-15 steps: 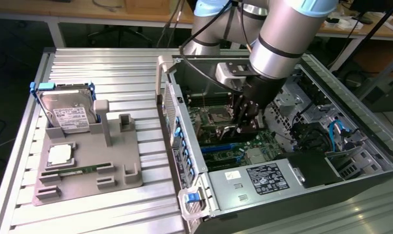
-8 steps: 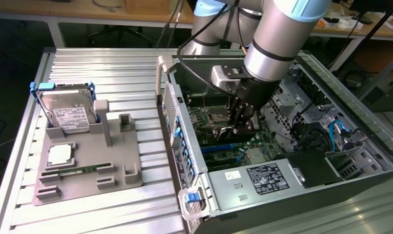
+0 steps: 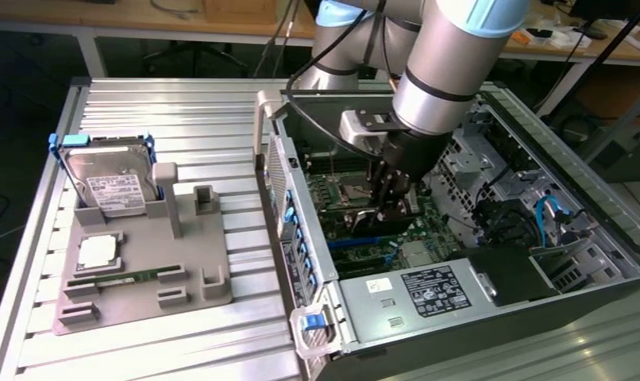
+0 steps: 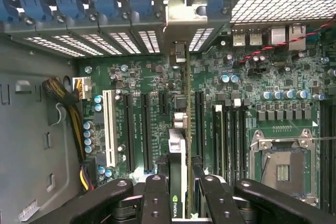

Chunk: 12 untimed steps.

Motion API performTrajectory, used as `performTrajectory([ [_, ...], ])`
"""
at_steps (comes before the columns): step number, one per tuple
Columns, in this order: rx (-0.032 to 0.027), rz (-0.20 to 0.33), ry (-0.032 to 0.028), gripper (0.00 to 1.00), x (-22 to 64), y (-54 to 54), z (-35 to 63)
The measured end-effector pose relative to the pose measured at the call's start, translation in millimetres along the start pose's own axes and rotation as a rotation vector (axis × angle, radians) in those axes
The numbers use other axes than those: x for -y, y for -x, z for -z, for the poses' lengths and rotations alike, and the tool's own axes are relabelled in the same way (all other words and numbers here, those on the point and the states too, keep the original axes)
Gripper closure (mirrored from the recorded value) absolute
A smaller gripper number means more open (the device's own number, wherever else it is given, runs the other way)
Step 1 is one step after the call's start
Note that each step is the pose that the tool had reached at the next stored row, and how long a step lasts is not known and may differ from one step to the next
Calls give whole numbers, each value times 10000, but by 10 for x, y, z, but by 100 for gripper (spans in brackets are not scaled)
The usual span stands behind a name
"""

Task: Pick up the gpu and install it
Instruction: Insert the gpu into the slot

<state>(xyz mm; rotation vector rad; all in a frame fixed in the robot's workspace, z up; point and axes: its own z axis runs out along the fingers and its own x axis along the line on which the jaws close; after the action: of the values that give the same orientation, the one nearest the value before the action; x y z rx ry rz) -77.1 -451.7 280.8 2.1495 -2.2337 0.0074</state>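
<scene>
Case (image 3: 574,262) stands open at the exterior view's right, motherboard (image 4: 152,77) inside. Deep within it, the gripper (image 4: 181,192) pinches the gpu (image 4: 180,129) edge-on over the expansion slots (image 4: 128,129), bracket (image 4: 185,17) near the rear wall. A tilted card could miss its slot and jam.

The green gpu (image 4: 180,145) stands on edge over the motherboard (image 4: 152,77), silver bracket at the case wall.

One open computer case (image 3: 532,270) is sitting there, one robot arm (image 3: 447,71) reaching in holding one gpu (image 4: 178,145). One grey holder tray (image 3: 140,278) is carrying one hard drive (image 3: 113,182), one CPU chip (image 3: 95,252), one memory stick (image 3: 129,278).
</scene>
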Motion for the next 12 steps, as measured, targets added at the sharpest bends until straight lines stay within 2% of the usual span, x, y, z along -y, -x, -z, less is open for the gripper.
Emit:
performTrajectory([
  [1,-35,0,-5,73,-14,0,-8],
  [2,-99,-1,-18,73,-17,3,-17],
  [7,-113,-6,-98,73,-22,20,-78],
  [12,-129,-9,-165,73,-65,42,-117],
])
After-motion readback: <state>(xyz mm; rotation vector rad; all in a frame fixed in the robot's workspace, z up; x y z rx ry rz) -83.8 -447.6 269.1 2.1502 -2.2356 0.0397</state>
